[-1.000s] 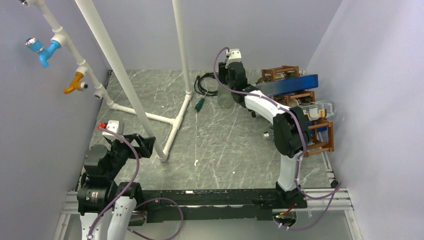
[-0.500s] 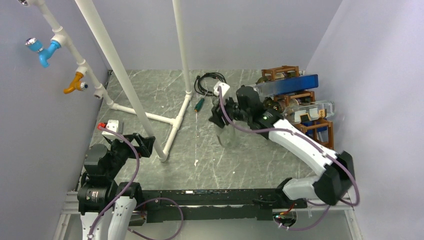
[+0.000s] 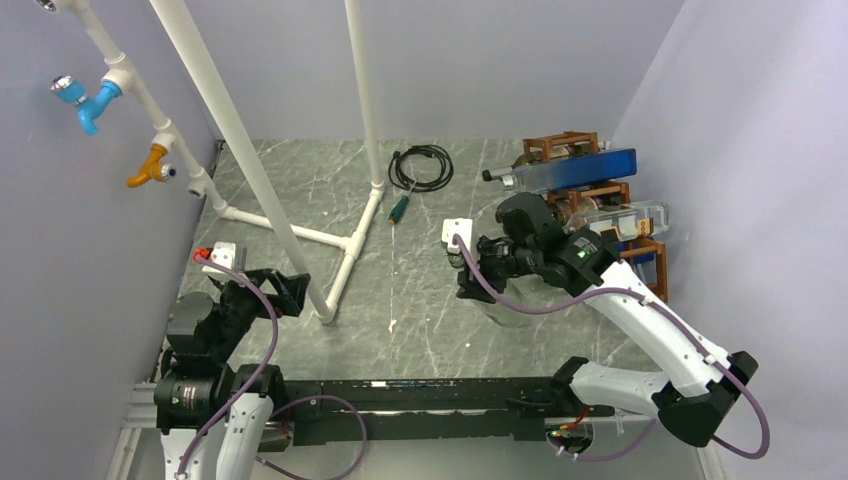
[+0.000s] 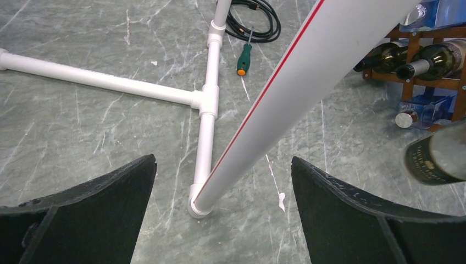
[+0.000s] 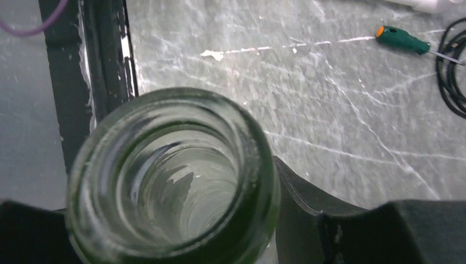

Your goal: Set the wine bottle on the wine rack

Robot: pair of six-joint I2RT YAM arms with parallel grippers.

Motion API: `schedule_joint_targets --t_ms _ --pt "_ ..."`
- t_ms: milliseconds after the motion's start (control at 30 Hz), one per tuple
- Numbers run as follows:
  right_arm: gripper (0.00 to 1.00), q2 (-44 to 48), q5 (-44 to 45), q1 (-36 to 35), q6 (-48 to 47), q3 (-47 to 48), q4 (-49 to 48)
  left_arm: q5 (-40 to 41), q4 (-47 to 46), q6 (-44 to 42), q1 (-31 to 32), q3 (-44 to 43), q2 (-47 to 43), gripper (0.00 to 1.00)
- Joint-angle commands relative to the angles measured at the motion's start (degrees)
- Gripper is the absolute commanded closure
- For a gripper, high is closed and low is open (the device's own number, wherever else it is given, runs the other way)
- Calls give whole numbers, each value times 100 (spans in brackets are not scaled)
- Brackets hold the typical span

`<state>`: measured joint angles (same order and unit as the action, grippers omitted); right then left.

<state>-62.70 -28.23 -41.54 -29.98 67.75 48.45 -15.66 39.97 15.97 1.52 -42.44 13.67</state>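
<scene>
My right gripper (image 3: 478, 268) is shut on the neck of a clear greenish wine bottle (image 3: 497, 305) and holds it above the table's middle right, body hanging down. In the right wrist view the bottle's open mouth (image 5: 173, 176) fills the frame, with one black finger (image 5: 308, 212) against it. The bottle's labelled body shows at the right edge of the left wrist view (image 4: 439, 157). The reddish-brown wine rack (image 3: 562, 138) stands at the back right and holds several bottles; it also shows in the left wrist view (image 4: 434, 83). My left gripper (image 4: 222, 162) is open and empty at the near left.
A white pipe frame (image 3: 290, 232) stands on the left half of the table, one slanted pipe (image 4: 286, 93) just in front of my left gripper. A black cable coil (image 3: 420, 165) and a green screwdriver (image 3: 399, 210) lie at the back. Grey walls close both sides.
My right arm has swung from the back of the table, near the rack, towards the front middle, carrying the bottle with it. The left arm has not moved.
</scene>
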Motion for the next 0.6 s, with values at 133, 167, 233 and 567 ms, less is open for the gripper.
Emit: schedule_joint_targets --t_ms 133,167,233,567 --pt "100 321 1402 -263 -970 1039 1273 -86 -244 12 -20 -63 -67 1" --pt "100 347 1562 -295 -979 1016 1291 -86 -244 12 -27 -63 -58 1" --pt "100 349 1861 -361 -1017 996 1325 -106 -244 12 -23 -63 -45 1" --pt "100 -341 3967 -986 -545 950 1602 -75 -229 18 -28 -70 -5 2"
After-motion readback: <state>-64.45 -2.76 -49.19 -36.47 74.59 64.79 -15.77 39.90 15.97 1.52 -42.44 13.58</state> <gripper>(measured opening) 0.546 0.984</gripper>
